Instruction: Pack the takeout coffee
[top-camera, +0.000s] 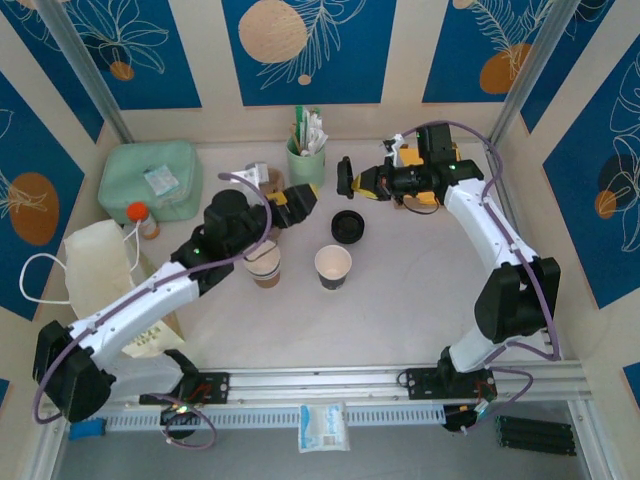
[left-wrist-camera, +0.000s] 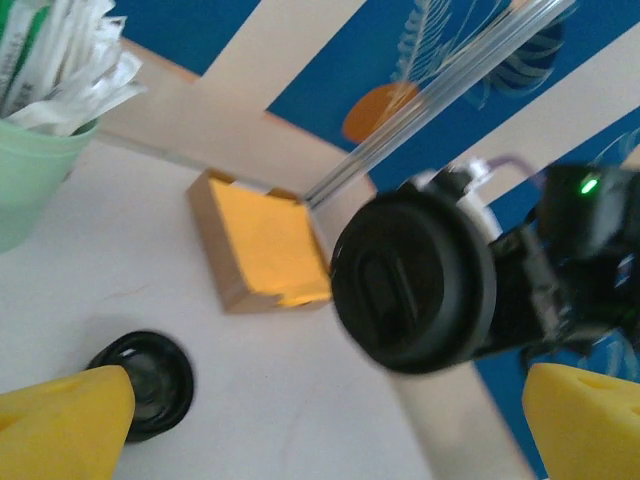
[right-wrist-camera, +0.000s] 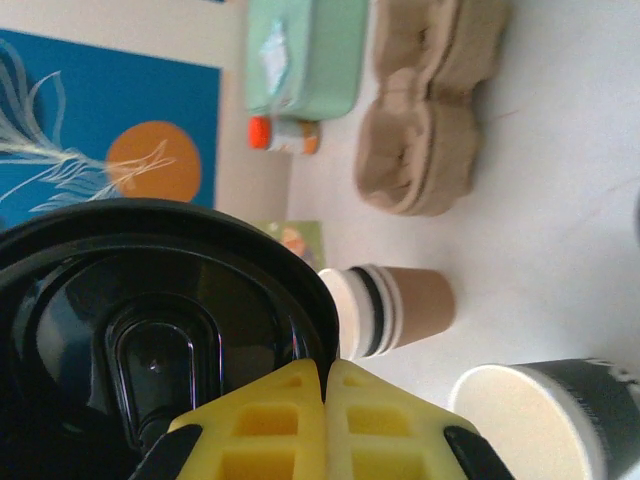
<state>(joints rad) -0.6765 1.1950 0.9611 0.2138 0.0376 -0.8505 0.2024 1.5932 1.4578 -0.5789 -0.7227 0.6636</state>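
The right jaws are shut on the rim of a black lid (top-camera: 346, 178), which is held on edge above the far middle of the bench (top-camera: 420, 290), its flat faces turned left and right. The left jaws are spread fully wide with nothing held between them, and are poised just left of that lid, facing it.

The brown paper cup (top-camera: 265, 264) is stood upright on the bench, left of centre. Its long axis is vertical and its white-rimmed mouth is pointed up, uncovered. From above it is partly crossed by the cable of the left arm (top-camera: 150, 300). A dark cup (top-camera: 333, 267) with a white inside is stood to its right, mouth up, the two apart.

From the left wrist, the held lid's moulded face is met head-on, blurred, between two yellow fingertips (left-wrist-camera: 60, 425). A second black lid (left-wrist-camera: 150, 380) is seen flat on the bench, with a brown box (left-wrist-camera: 260, 240) of yellow contents beyond it and a mint-green cup (left-wrist-camera: 30, 170) of stirrers at the far left.

From the right wrist, the brown cup is rendered sideways in a tilted picture. A dark band under its rim is made out there, which is too small to tell from above. A brown pulp carrier (right-wrist-camera: 430, 110), a green container (right-wrist-camera: 305, 50) and an orange-capped bottle (right-wrist-camera: 280, 135) are shown beyond it.
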